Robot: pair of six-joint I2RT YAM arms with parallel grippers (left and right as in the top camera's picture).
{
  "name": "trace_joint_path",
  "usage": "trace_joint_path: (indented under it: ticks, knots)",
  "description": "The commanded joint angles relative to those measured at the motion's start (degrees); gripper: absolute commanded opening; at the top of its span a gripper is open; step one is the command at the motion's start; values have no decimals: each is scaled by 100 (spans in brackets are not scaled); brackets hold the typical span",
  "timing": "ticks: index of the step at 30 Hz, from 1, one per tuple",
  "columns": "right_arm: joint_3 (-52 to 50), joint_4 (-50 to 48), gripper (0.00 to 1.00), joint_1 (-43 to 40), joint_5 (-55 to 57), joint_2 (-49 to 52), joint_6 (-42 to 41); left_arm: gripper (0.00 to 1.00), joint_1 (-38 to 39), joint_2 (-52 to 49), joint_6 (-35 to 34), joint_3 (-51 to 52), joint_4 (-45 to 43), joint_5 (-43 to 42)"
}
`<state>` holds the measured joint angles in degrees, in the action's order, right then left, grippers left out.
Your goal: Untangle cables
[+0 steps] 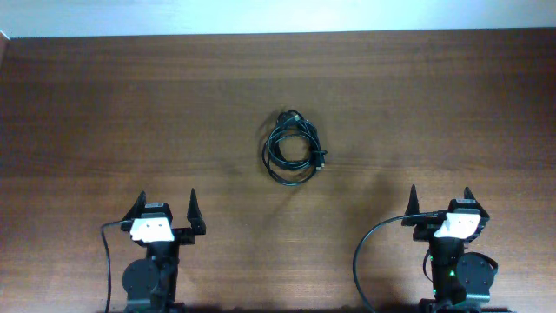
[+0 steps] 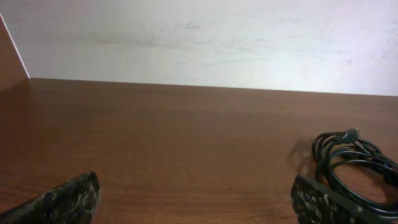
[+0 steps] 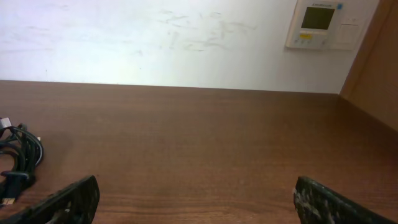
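The cables (image 1: 293, 148) lie coiled in one small black bundle on the brown wooden table (image 1: 130, 113), near its middle. The bundle also shows at the right edge of the left wrist view (image 2: 354, 165) and at the left edge of the right wrist view (image 3: 17, 163). My left gripper (image 1: 166, 207) is open and empty at the near left, well short of the bundle. My right gripper (image 1: 440, 201) is open and empty at the near right. Both sets of fingers point toward the far wall.
Thicker black wires (image 1: 363, 261) run from the arm bases at the near edge. A white wall (image 2: 205, 37) bounds the table's far side, with a wall control panel (image 3: 323, 23). A wooden side panel (image 3: 373, 68) stands at the right.
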<state>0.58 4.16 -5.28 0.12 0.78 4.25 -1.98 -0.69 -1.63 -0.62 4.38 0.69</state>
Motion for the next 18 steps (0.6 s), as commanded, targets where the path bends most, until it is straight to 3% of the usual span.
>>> trace_joint_path:
  ticks: [1, 12, 18]
  knots:
    - [-26, 42, 99, -37, 50, -57, -68, 99, -33, 17, -94, 9, 42, 61]
    - [-26, 42, 99, -37, 55, -57, -66, 99, -33, 17, -50, 9, 37, 57]
    - [-26, 44, 99, -37, 35, -57, -66, 99, -33, 17, 9, 9, -474, 564]
